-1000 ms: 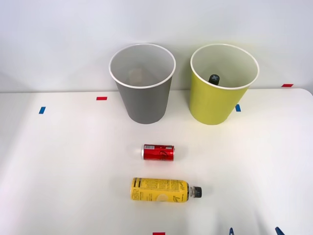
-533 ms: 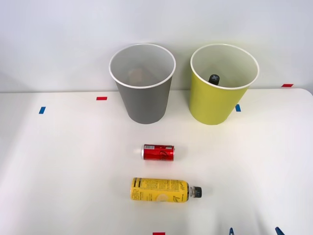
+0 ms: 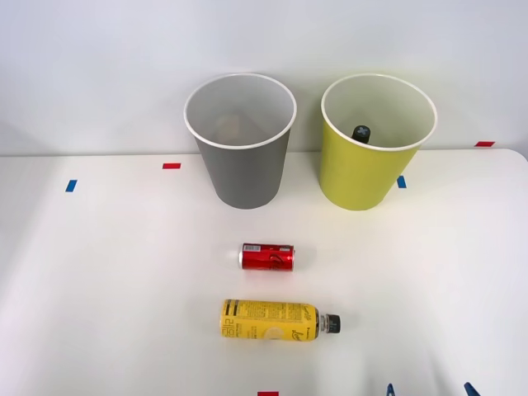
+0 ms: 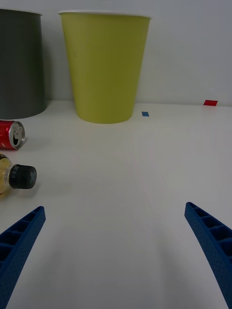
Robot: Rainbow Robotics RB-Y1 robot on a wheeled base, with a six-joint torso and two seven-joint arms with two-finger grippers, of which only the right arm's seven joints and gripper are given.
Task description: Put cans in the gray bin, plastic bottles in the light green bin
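A short red can lies on its side in the middle of the white table. Nearer the front edge lies a yellow-labelled plastic bottle, its black cap pointing right. The gray bin stands at the back, with a pale object dimly visible inside. To its right stands the light green bin, holding a black-capped bottle. My right gripper is open and empty at the front edge, right of the yellow bottle; its blue fingertips just show.
Small red tape marks and blue tape marks dot the white table. A pale wall rises directly behind the bins. Open tabletop lies between my gripper and the green bin.
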